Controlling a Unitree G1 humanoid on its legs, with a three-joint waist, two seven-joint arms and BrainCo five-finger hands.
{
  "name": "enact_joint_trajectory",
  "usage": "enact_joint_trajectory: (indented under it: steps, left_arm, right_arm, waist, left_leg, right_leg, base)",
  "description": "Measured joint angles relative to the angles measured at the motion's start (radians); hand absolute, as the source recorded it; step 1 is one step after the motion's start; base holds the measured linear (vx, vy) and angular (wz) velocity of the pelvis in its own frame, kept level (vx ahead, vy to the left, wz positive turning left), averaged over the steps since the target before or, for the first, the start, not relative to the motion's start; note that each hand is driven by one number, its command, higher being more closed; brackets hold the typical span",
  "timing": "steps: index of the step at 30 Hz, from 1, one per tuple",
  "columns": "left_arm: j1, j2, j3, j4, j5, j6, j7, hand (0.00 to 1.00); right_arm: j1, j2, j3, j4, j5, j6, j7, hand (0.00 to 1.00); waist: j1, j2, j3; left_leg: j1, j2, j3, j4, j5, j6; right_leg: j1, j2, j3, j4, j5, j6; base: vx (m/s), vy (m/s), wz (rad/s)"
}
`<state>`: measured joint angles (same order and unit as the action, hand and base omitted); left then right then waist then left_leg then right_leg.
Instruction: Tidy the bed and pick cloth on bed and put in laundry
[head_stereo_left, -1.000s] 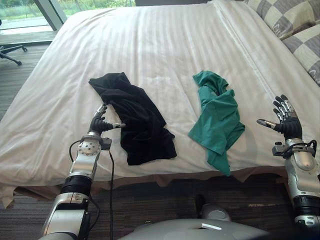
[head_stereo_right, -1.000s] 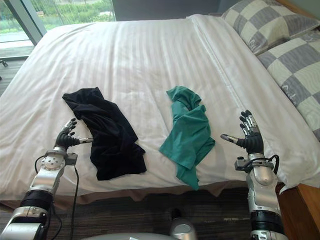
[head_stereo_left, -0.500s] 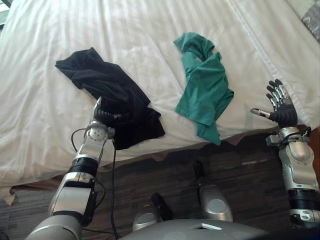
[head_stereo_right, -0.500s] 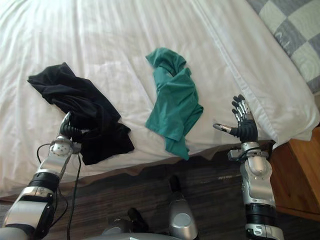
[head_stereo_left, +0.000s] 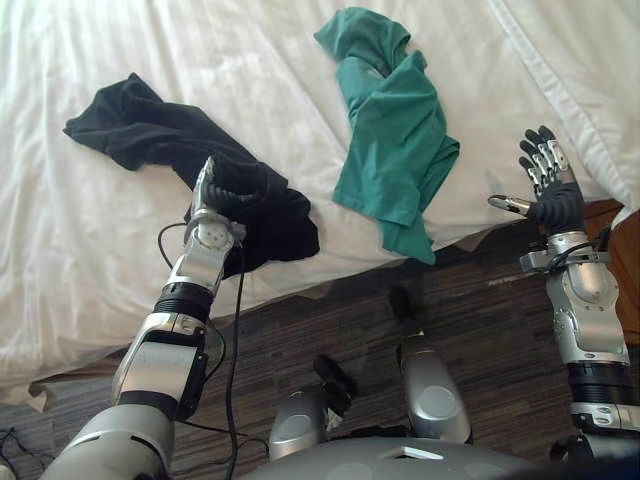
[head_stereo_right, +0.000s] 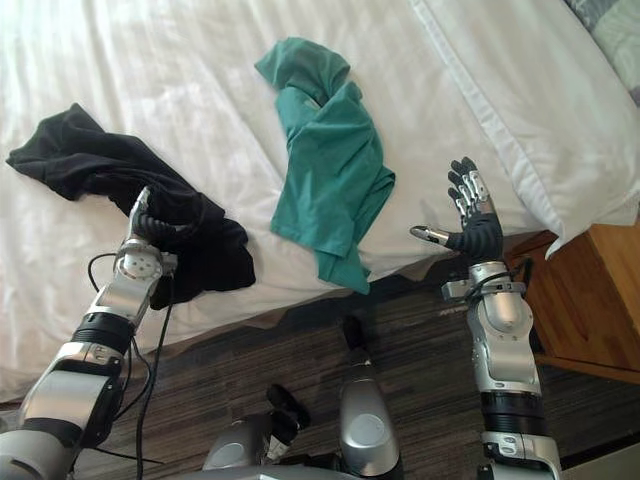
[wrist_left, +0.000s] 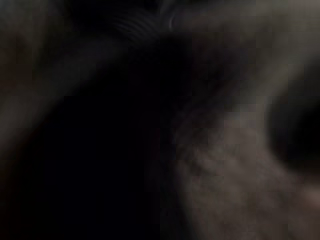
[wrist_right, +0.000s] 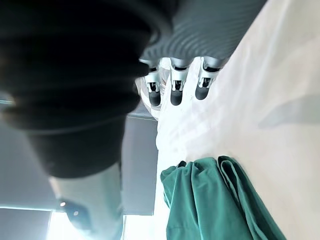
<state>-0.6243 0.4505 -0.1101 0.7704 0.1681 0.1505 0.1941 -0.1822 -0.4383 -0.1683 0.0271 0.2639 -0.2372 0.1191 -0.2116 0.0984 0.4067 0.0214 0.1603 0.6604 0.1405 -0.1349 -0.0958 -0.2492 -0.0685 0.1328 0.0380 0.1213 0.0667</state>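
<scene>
Bed (head_stereo_left: 250, 60) has a white striped sheet with two cloths on it, both near the edge closest to the robot. Black cloth (head_stereo_left: 165, 135) lies crumpled toward the robot's left, stretched diagonally, its bunched near end at the mattress edge. Left hand (head_stereo_left: 214, 196) is pushed into that bunched end, touching the cloth. Hand largely buried in dark fabric, so its grip cannot be told; the left wrist view gives dark cloth close up, no detail. Green cloth (head_stereo_left: 395, 130) lies rumpled to the right of the black one, well apart from it, its narrow lower tip drooping over the bed edge. Right hand (head_stereo_left: 545, 195) is held up off the bed's corner, above the mattress edge, to the right of the green cloth and not touching it. Palm is released, fingers (wrist_right: 172, 90) straight and pointing up, thumb spread sideways, holding nothing. Wooden cabinet (head_stereo_right: 590, 300) stands beside the bed's right corner.
</scene>
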Motion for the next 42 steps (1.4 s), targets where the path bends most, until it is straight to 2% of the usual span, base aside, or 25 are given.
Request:
enact_joint_trajectory:
  steps: [1, 3, 4, 7, 10, 12, 13, 16, 17, 20, 22, 23, 25, 28, 29, 31, 35, 39, 42]
  left_arm:
    - [-0.008, 0.014, -0.009, 0.009, 0.07, 0.012, -0.054, 1.0]
    - [-0.012, 0.047, -0.029, 0.018, 0.162, 0.019, -0.115, 1.0]
    - [-0.01, 0.06, -0.053, 0.019, 0.201, 0.023, -0.131, 1.0]
    - [0.005, 0.073, -0.086, 0.019, 0.205, 0.028, -0.131, 1.0]
    - [0.097, 0.067, -0.098, -0.007, 0.157, -0.021, -0.131, 1.0]
    - [0.183, 0.046, -0.104, -0.051, 0.084, -0.098, -0.131, 1.0]
    - [0.201, 0.036, -0.104, -0.063, 0.068, -0.115, -0.131, 1.0]
    - [0.342, 0.004, -0.104, -0.171, -0.038, -0.219, -0.169, 1.0]
    - [0.367, -0.002, -0.104, -0.196, -0.053, -0.234, -0.181, 1.0]
    - [0.507, -0.019, -0.109, -0.331, -0.172, -0.271, -0.281, 1.0]
    - [0.643, -0.055, -0.136, -0.402, -0.322, -0.263, -0.392, 1.0]
    - [0.678, -0.066, -0.149, -0.408, -0.354, -0.251, -0.413, 1.0]
    - [0.808, -0.099, -0.203, -0.454, -0.465, -0.197, -0.495, 1.0]
    - [0.908, -0.123, -0.246, -0.536, -0.544, -0.158, -0.559, 1.0]
    - [0.933, -0.139, -0.259, -0.562, -0.586, -0.15, -0.582, 1.0]
    - [0.948, -0.169, -0.266, -0.608, -0.632, -0.136, -0.604, 1.0]
    - [0.943, -0.177, -0.271, -0.634, -0.651, -0.134, -0.612, 1.0]
    - [0.906, -0.175, -0.268, -0.624, -0.651, -0.129, -0.606, 1.0]
    - [0.856, -0.184, -0.27, -0.586, -0.65, -0.133, -0.605, 1.0]
  right_arm:
    - [-0.007, 0.0, 0.003, -0.01, 0.0, 0.008, 0.012, 0.0]
    - [-0.013, 0.0, 0.005, -0.008, 0.0, 0.015, 0.03, 0.0]
    - [-0.015, 0.0, 0.007, -0.008, -0.001, 0.015, 0.038, 0.0]
    - [-0.02, -0.003, 0.018, -0.008, -0.014, 0.015, 0.048, 0.0]
    - [-0.014, -0.008, 0.022, -0.008, -0.053, 0.015, 0.062, 0.0]
    - [-0.013, -0.03, 0.021, -0.008, -0.11, 0.016, 0.071, 0.0]
    - [-0.013, -0.039, 0.021, -0.007, -0.121, 0.018, 0.071, 0.0]
    - [-0.031, -0.083, 0.021, 0.001, -0.175, 0.051, 0.054, 0.0]
    - [-0.043, -0.096, 0.021, 0.014, -0.179, 0.057, 0.05, 0.0]
    - [-0.147, -0.15, 0.012, 0.103, -0.198, 0.082, 0.001, 0.0]
    - [-0.217, -0.2, -0.007, 0.147, -0.221, 0.097, -0.047, 0.0]
    - [-0.23, -0.211, -0.015, 0.154, -0.225, 0.101, -0.055, 0.0]
    - [-0.287, -0.262, -0.027, 0.198, -0.25, 0.119, -0.086, 0.0]
    - [-0.35, -0.292, -0.027, 0.29, -0.278, 0.144, -0.104, 0.0]
    - [-0.378, -0.301, -0.024, 0.338, -0.298, 0.15, -0.108, 0.0]
    - [-0.432, -0.338, -0.001, 0.411, -0.34, 0.152, -0.114, 0.0]
    - [-0.496, -0.393, 0.038, 0.502, -0.39, 0.147, -0.122, 0.0]
    - [-0.583, -0.455, 0.103, 0.604, -0.449, 0.142, -0.124, 0.0]
    - [-0.678, -0.512, 0.178, 0.682, -0.538, 0.152, -0.09, 0.0]
  waist:
    - [0.002, 0.003, 0.0]
    - [-0.001, 0.008, -0.002]
    - [-0.001, 0.009, -0.003]
    - [-0.005, 0.012, -0.005]
    - [-0.024, 0.032, -0.017]
    - [-0.021, 0.049, -0.028]
    - [-0.02, 0.051, -0.029]
    - [0.006, 0.058, -0.035]
    - [0.012, 0.059, -0.035]
    - [0.041, 0.063, -0.037]
    - [0.07, 0.076, -0.031]
    - [0.074, 0.078, -0.03]
    - [0.105, 0.093, -0.016]
    - [0.133, 0.104, -0.003]
    - [0.157, 0.11, 0.002]
    - [0.179, 0.125, 0.012]
    - [0.181, 0.131, 0.031]
    - [0.199, 0.139, 0.039]
    - [0.206, 0.162, 0.049]
  left_leg:
    - [-0.002, -0.001, 0.019, 0.005, -0.004, 0.001]
    - [-0.001, -0.005, 0.029, 0.004, -0.004, 0.001]
    - [0.006, -0.007, 0.037, 0.002, -0.004, 0.001]
    - [0.021, -0.013, 0.036, -0.005, -0.003, 0.002]
    - [0.048, -0.025, 0.01, -0.028, 0.001, 0.006]
    - [0.049, -0.036, -0.021, -0.036, 0.004, 0.012]
    - [0.046, -0.039, -0.033, -0.037, 0.006, 0.015]
    - [0.025, -0.054, -0.098, -0.054, 0.024, 0.03]
    - [0.018, -0.057, -0.111, -0.055, 0.026, 0.033]
    - [-0.02, -0.07, -0.163, -0.057, 0.038, 0.042]
    - [-0.051, -0.076, -0.204, -0.053, 0.044, 0.048]
    - [-0.062, -0.078, -0.214, -0.05, 0.045, 0.05]
    - [-0.091, -0.091, -0.251, -0.048, 0.055, 0.056]
    - [-0.118, -0.091, -0.294, -0.03, 0.06, 0.058]
    - [-0.125, -0.091, -0.309, -0.028, 0.063, 0.058]
    - [-0.151, -0.091, -0.332, -0.016, 0.065, 0.059]
    - [-0.192, -0.092, -0.348, -0.019, 0.083, 0.059]
    - [-0.241, -0.095, -0.353, -0.042, 0.111, 0.059]
    - [-0.25, -0.1, -0.364, -0.073, 0.134, 0.058]
  right_leg:
    - [-0.014, 0.0, 0.014, 0.007, 0.0, 0.002]
    - [-0.021, 0.0, 0.025, 0.011, 0.002, 0.004]
    - [-0.02, 0.001, 0.032, 0.013, 0.002, 0.005]
    - [-0.011, 0.0, 0.036, 0.014, 0.002, 0.007]
    - [0.022, -0.01, 0.018, 0.012, -0.008, 0.019]
    - [0.036, -0.026, -0.005, 0.01, -0.013, 0.026]
    - [0.04, -0.033, -0.015, 0.008, -0.014, 0.027]
    - [0.052, -0.057, -0.072, 0.004, -0.02, 0.036]
    - [0.052, -0.06, -0.082, 0.004, -0.02, 0.037]
    - [0.046, -0.083, -0.128, 0.004, -0.023, 0.04]
    - [0.04, -0.097, -0.165, 0.004, -0.027, 0.043]
    - [0.037, -0.101, -0.176, 0.004, -0.029, 0.043]
    - [0.029, -0.112, -0.197, 0.006, -0.033, 0.04]
    - [0.029, -0.118, -0.199, 0.011, -0.045, 0.031]
    - [0.028, -0.119, -0.204, 0.014, -0.05, 0.029]
    - [0.015, -0.124, -0.216, 0.033, -0.062, 0.027]
    - [-0.021, -0.127, -0.233, 0.044, -0.063, 0.027]
    - [-0.082, -0.127, -0.233, 0.052, -0.057, 0.029]
    - [-0.099, -0.129, -0.244, 0.053, -0.054, 0.027]
  base:
    - [-0.03, 0.028, -0.21]
    - [-0.02, 0.022, -0.21]
    - [0.0, 0.019, -0.18]
    - [0.0, 0.016, -0.09]
    - [0.0, 0.027, 0.18]
    - [-0.01, 0.034, 0.33]
    - [-0.02, 0.028, 0.53]
    - [-0.02, 0.007, 0.57]
    - [-0.02, -0.012, 0.63]
    - [-0.01, 0.001, 0.55]
    - [0.01, 0.008, 0.51]
    - [0.04, 0.011, 0.51]
    - [0.05, 0.033, 0.52]
    - [0.03, 0.021, 0.52]
    - [-0.02, -0.01, 0.37]
    - [-0.05, -0.014, 0.34]
    - [-0.06, -0.012, 0.17]
    - [-0.03, -0.018, 0.05]
    - [0.0, -0.01, 0.12]
